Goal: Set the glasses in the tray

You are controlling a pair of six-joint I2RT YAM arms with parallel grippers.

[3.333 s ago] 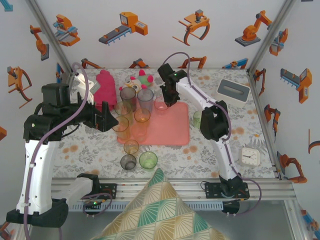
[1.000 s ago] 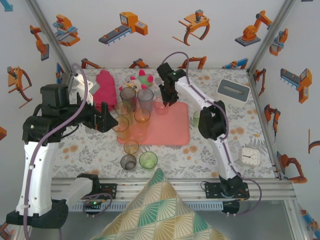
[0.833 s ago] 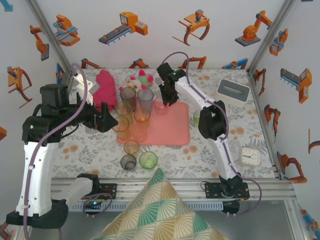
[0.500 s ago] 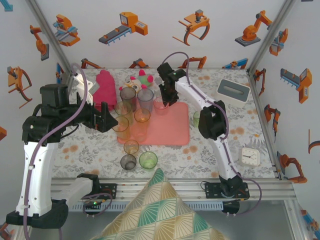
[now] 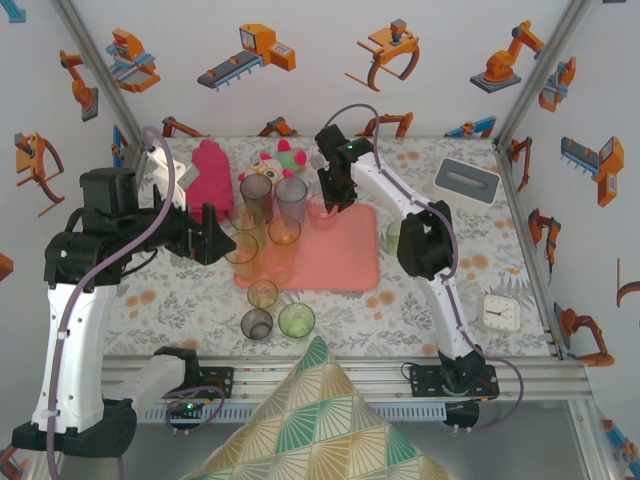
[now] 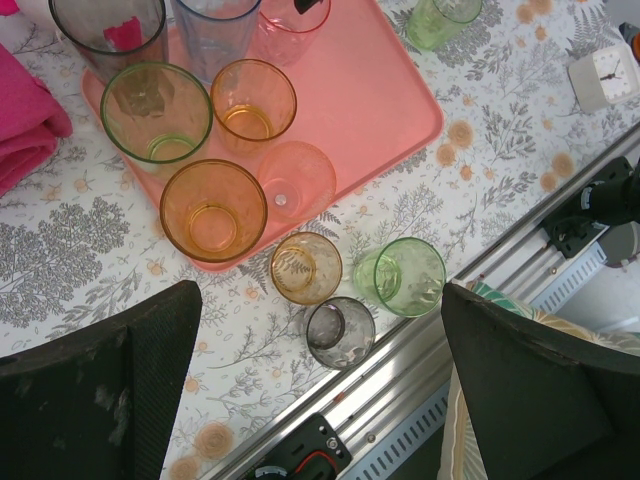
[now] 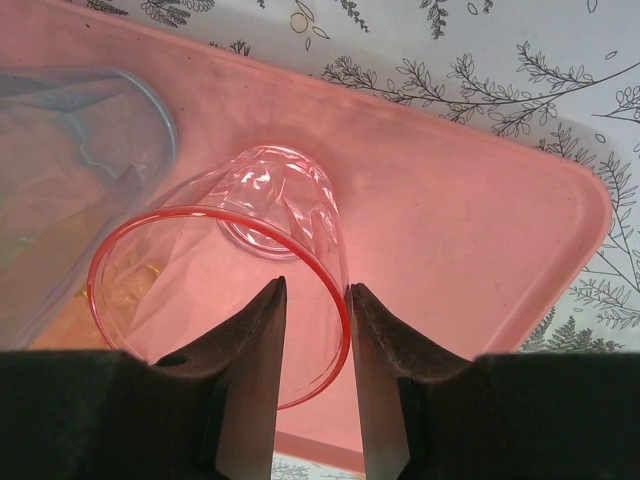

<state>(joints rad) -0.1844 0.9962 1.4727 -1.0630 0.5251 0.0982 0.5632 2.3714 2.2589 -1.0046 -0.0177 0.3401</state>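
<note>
The salmon-pink tray lies mid-table and holds several glasses. A pink glass stands near the middle of its far edge. My right gripper straddles that glass's rim, one finger inside and one outside; the outer finger touches the rim and the inner one stands clear of the wall. My left gripper hangs wide open above the tray's left side, holding nothing. On the bare table near the front stand an amber glass, a grey glass and a green glass. Another green glass stands right of the tray.
A magenta rolled towel and a plush toy lie at the back left. A white-rimmed box sits at the back right and a small clock at the front right. A patterned cushion overlaps the front rail.
The right gripper's jaws have eased apart a little around the pink glass's rim. The left arm and the glasses have not moved.
</note>
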